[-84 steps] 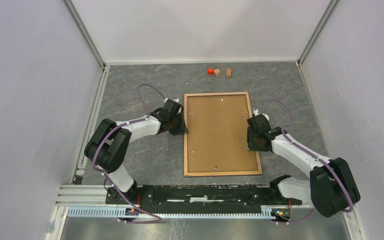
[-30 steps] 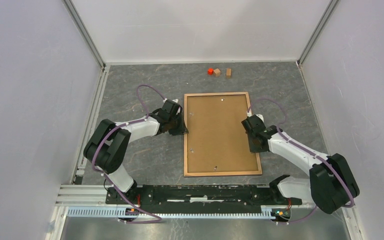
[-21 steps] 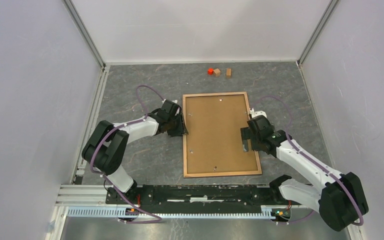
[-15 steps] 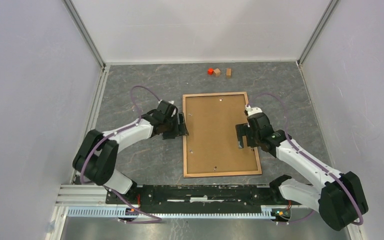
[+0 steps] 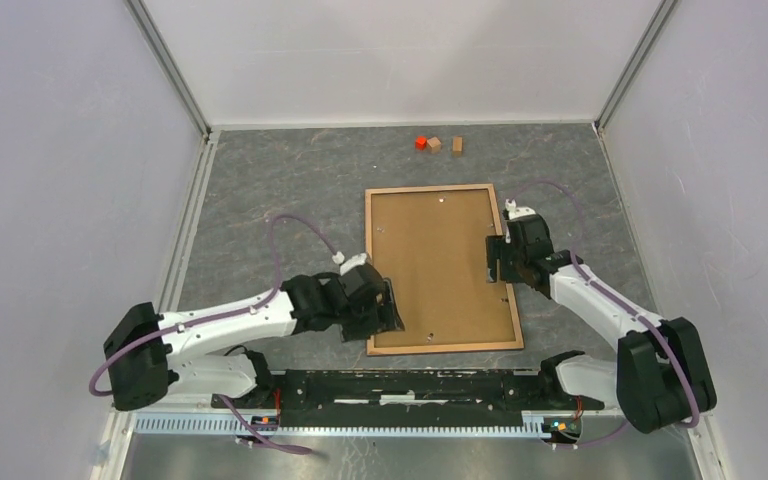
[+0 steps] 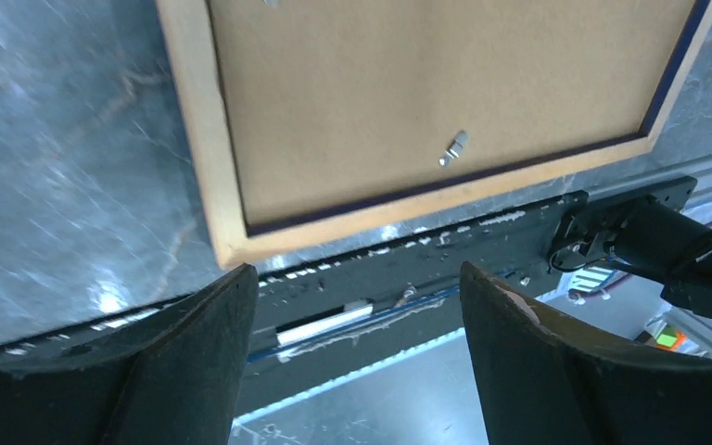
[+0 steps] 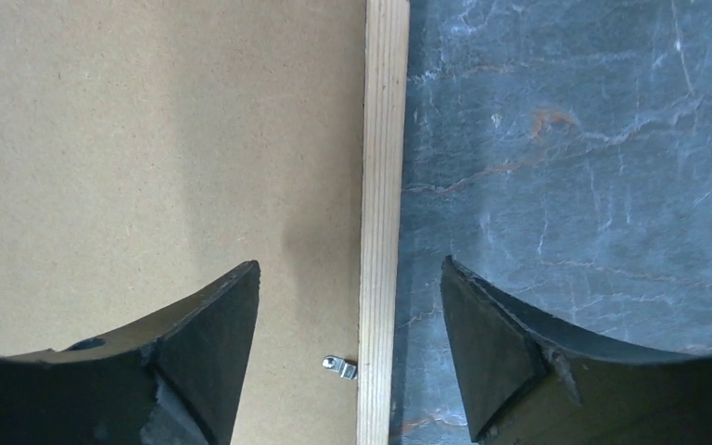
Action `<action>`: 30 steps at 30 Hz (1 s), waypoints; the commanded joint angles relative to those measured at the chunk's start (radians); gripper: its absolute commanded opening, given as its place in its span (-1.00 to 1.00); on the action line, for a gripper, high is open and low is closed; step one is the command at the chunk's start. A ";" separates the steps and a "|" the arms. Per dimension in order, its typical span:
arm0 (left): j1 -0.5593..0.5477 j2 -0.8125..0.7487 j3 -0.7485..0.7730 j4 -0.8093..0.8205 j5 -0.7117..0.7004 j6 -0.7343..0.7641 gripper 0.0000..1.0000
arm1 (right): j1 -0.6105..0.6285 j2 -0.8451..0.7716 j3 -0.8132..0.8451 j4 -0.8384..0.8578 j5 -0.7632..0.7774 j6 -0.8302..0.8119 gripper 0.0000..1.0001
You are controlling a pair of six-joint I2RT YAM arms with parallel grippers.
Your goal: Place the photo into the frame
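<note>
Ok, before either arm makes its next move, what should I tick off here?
1. Frame flat on table, back up: ok.
2. Board seated inside the rails: ok.
3. Photo under the board: cannot tell, hidden.
4. Left gripper open, empty, by the near-left corner: ok.
5. Right gripper open, empty, over the right rail: ok.
</note>
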 commanded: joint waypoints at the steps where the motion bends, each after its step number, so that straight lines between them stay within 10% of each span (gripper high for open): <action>1: -0.160 0.006 0.015 0.003 -0.199 -0.380 0.72 | -0.007 -0.086 -0.084 0.105 0.031 0.094 0.41; 18: -0.306 0.201 0.004 0.122 -0.214 -0.782 0.90 | -0.004 -0.123 -0.245 0.241 -0.003 0.335 -1.00; 30: -0.219 0.043 -0.121 0.060 -0.328 -0.852 1.00 | 0.096 -0.170 -0.348 0.313 -0.050 0.808 -1.00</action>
